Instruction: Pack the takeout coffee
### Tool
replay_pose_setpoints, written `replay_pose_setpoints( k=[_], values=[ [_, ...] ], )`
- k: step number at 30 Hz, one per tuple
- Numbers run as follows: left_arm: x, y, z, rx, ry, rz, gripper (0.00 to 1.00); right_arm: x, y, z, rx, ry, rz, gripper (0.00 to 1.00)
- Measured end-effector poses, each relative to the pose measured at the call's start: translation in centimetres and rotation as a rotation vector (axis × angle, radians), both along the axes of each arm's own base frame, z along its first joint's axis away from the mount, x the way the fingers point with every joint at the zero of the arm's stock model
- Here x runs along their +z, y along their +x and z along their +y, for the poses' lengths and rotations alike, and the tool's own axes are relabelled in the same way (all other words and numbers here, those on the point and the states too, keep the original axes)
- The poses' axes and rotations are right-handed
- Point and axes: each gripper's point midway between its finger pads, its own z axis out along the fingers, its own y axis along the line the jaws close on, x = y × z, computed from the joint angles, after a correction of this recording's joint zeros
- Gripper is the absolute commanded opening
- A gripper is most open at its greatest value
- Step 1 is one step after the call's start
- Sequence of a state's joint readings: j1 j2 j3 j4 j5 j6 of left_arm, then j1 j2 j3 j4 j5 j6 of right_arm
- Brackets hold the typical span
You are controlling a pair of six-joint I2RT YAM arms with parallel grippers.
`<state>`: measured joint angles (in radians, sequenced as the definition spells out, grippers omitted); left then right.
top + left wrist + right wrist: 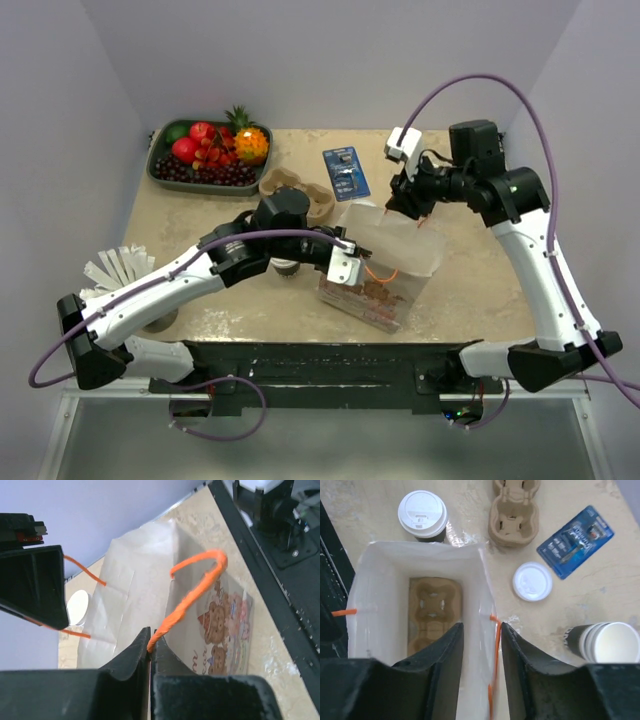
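Because the coffee (422,514) has to go down through a floppy paper mouth, both arms appear to be given over to the bag (380,605) rather than to the cup. The left end effector (149,642) is pinched tight on one orange handle (195,587), drawing the near wall toward it. The right end effector (481,630) sits narrowly astride the opposite wall beside the other handle, though I cannot tell whether it actually bites the paper. Pulled from both sides like this, the bag stands upright on the desk (365,510) with its mouth spread into a wide rectangle. A carrier (435,605) lies flat on the bag's floor, its cup wells facing up, presumably ready to seat the drink. The coffee is not yet packed: it stands on the desk just outside the bag, near one corner of the mouth, gripped by nothing, and in the top view it is mostly hidden under the left arm. It is upright, with the white lid on top and the base on the desk, so its long axis runs vertically, parallel to the bag's walls. Lowering it in should need no tipping, but one arm must first let go of the bag.
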<state>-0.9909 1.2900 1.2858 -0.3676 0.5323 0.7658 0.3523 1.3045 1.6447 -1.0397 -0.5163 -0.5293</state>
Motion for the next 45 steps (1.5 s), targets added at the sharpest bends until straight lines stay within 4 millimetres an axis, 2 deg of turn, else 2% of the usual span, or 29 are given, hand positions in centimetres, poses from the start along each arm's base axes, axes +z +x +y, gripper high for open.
replay_pose_setpoints(
  k=[2, 3, 7, 10, 14, 18, 20, 26, 30, 31, 32, 34, 35, 37, 38, 41, 42, 45],
  values=[
    [1.4, -0.2, -0.1, -0.016, -0.017, -0.009, 0.00, 2.2, 0.4, 0.1, 0.009, 0.010, -0.049, 0.27],
    [2.3, -0.3, -0.1, -0.022, -0.028, -0.013, 0.00, 3.3, 0.6, 0.2, 0.012, 0.018, -0.078, 0.21],
    [6.0, -0.8, -0.2, -0.039, -0.086, -0.030, 0.00, 8.8, 0.7, 0.3, 0.023, 0.057, -0.208, 0.19],
    [8.2, -0.9, -0.1, -0.040, -0.123, -0.050, 0.00, 11.7, 0.3, 0.2, 0.027, 0.083, -0.280, 0.15],
    [9.5, -0.9, 0.0, -0.038, -0.146, -0.067, 0.00, 13.3, -0.2, 0.2, 0.038, 0.101, -0.313, 0.21],
    [9.9, -0.6, -0.3, -0.035, -0.150, -0.071, 0.00, 13.3, -0.1, 0.2, 0.022, 0.104, -0.305, 0.40],
    [10.1, -0.4, -0.6, -0.033, -0.152, -0.073, 0.00, 13.5, 0.3, -0.1, -0.010, 0.108, -0.312, 0.43],
    [10.8, 0.5, -1.5, -0.016, -0.163, -0.087, 0.00, 15.5, 2.1, -2.1, -0.166, 0.098, -0.411, 0.47],
    [11.4, 0.8, -1.6, -0.006, -0.180, -0.101, 0.00, 16.6, 2.6, -3.6, -0.251, 0.083, -0.475, 0.49],
    [11.5, 0.9, -1.7, -0.003, -0.184, -0.106, 0.06, 16.7, 2.7, -3.8, -0.260, 0.081, -0.481, 0.49],
    [11.5, 1.1, -1.7, 0.006, -0.190, -0.112, 0.35, 16.7, 2.8, -4.0, -0.275, 0.076, -0.488, 0.49],
    [10.4, 1.4, -1.4, 0.026, -0.187, -0.123, 0.59, 16.1, 3.0, -4.3, -0.291, 0.068, -0.486, 0.51],
    [8.8, 1.5, -1.1, 0.044, -0.172, -0.114, 0.74, 15.7, 3.1, -4.4, -0.299, 0.062, -0.482, 0.52],
    [4.9, 1.5, -0.2, 0.067, -0.109, -0.089, 0.85, 14.4, 3.3, -4.5, -0.306, 0.046, -0.458, 0.56],
    [2.2, 1.5, 0.2, 0.080, -0.061, -0.058, 0.99, 13.5, 3.6, -4.4, -0.308, 0.035, -0.441, 0.56],
    [-2.5, 1.8, 0.8, 0.114, 0.045, -0.001, 0.99, 11.3, 4.4, -4.4, -0.316, 0.000, -0.389, 0.60],
    [-3.1, 1.9, 0.8, 0.125, 0.061, 0.007, 0.99, 10.9, 4.7, -4.3, -0.317, -0.008, -0.377, 0.63],
    [-2.6, 2.3, 0.9, 0.148, 0.051, -0.001, 0.99, 10.0, 5.1, -4.2, -0.318, -0.019, -0.354, 0.68]
  ],
)
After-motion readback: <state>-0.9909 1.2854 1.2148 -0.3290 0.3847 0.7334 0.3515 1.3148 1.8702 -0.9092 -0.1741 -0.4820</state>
